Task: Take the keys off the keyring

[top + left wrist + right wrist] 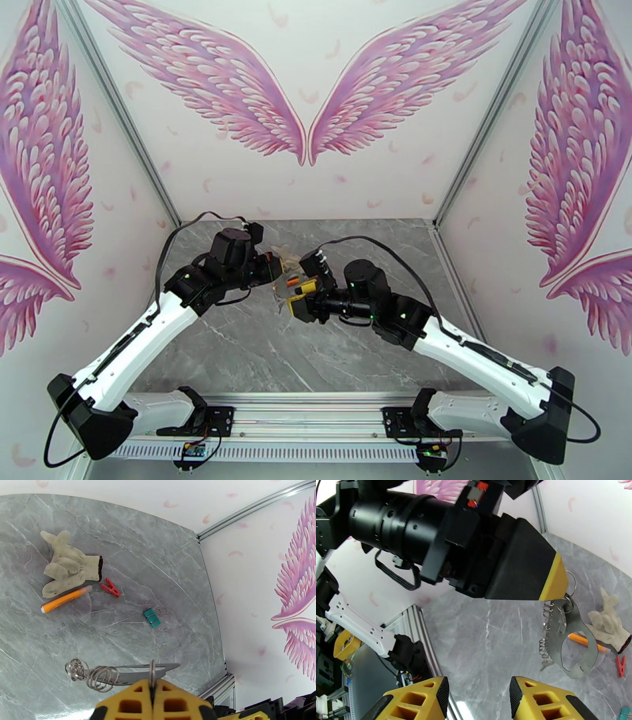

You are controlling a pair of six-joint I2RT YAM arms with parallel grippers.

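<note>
My left gripper (pixel 152 683) is shut on a small ring at one end of the keyring (pixel 134 673), a flat grey metal loop that lies edge-on across its fingertips. Small silver rings carrying the keys (pixel 102 678) hang on the loop to the left. In the right wrist view the left gripper's yellow-tipped fingers (pixel 555 584) hold the keyring (pixel 577 619) hanging above the table, with the keys (pixel 547 638) strung down its left side. Below them my right gripper (pixel 478 697) stands open with nothing between its fingers. From above, the left gripper (pixel 278 272) and right gripper (pixel 294 304) nearly meet at mid-table.
On the marble table (pixel 158 559) lie a knitted glove (pixel 69 565), an orange pen (pixel 65 600), a red clip (pixel 110 587) and a teal binder clip (pixel 152 617). Winged walls close in the back and both sides.
</note>
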